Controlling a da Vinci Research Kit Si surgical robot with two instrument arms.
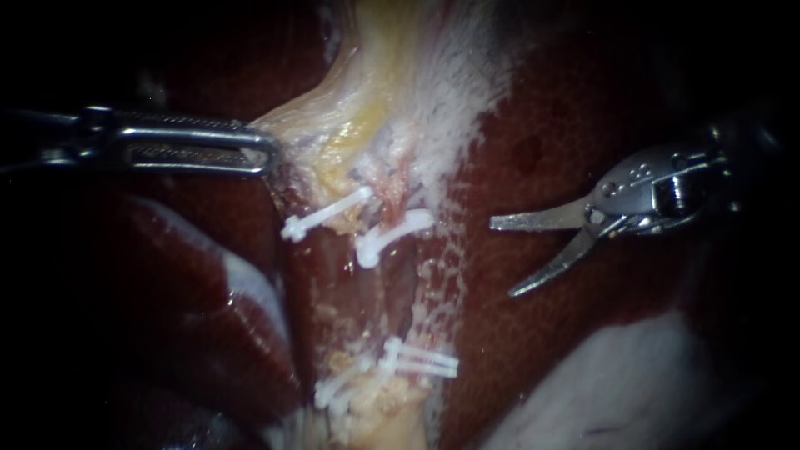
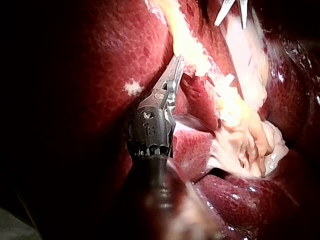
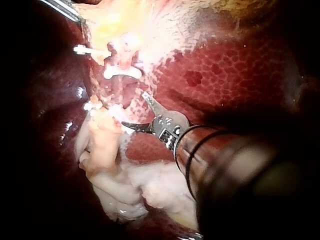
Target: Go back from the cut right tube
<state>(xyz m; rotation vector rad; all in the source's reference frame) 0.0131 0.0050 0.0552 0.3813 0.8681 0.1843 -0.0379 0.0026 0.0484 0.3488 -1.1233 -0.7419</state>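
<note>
Retreat in hand: right instrument (image 1: 503,257), hand spread and empty, sits beside cut right tube (image 1: 393,195); next, withdraw clear while left instrument (image 1: 268,153), hand seemingly pinching yellow tissue (image 1: 333,137), holds.

left instrument (image 2: 177,62) tip is being buried in yellow tissue (image 2: 192,50); right instrument (image 1: 502,258) blades are being clipped by left wrist view's edge.

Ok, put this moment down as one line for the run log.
left instrument: shut on pale tissue | right instrument: jaws open, apart from the clips, over liver
</note>
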